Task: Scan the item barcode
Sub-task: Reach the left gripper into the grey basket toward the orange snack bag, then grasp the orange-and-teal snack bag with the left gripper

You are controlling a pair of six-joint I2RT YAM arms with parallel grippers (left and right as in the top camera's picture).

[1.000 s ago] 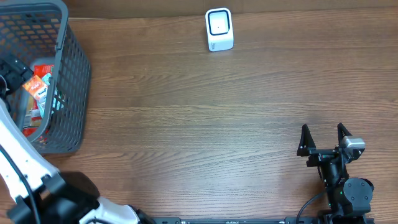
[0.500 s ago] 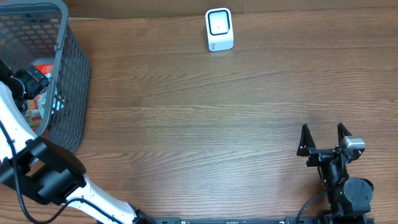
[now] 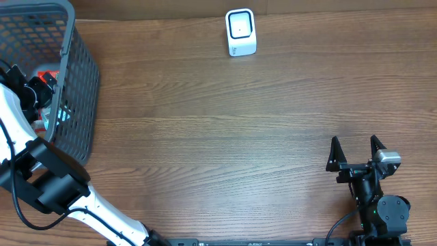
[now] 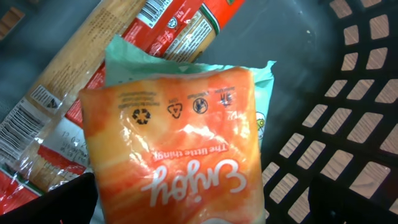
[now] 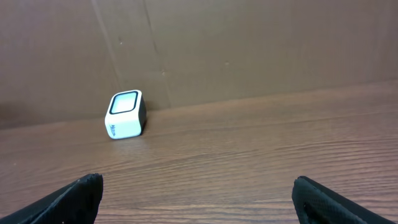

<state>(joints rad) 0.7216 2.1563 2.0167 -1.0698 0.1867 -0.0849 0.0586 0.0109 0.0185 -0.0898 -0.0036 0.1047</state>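
The left tool hangs spread inside the basket, its tips either side of an orange pouch that lies topmost on the heap; it pinches nothing yet. That pouch is slick and puffed, so I judge the tips could slide off as they shut, or crush it. It rests on a teal pouch, and a low reach might nip both together. No barcode shows on the orange face, so even a clean lift may need turning before a scan can read it. The only codes in sight are on the long red-and-tan packets underneath. The basket wall stands close on one side, and a pouch lifted crooked could catch the mesh and drop.

Farther off, the scanner stands at the desk's back edge, well apart from the basket. A loose hold might let go over that long carry. The right tool hovers spread and empty over the near right of the desk.

Counted:
- tools — two
- basket — one
- orange pouch — one
- teal pouch — one
- long packets — at least two, perhaps more buried
- scanner — one
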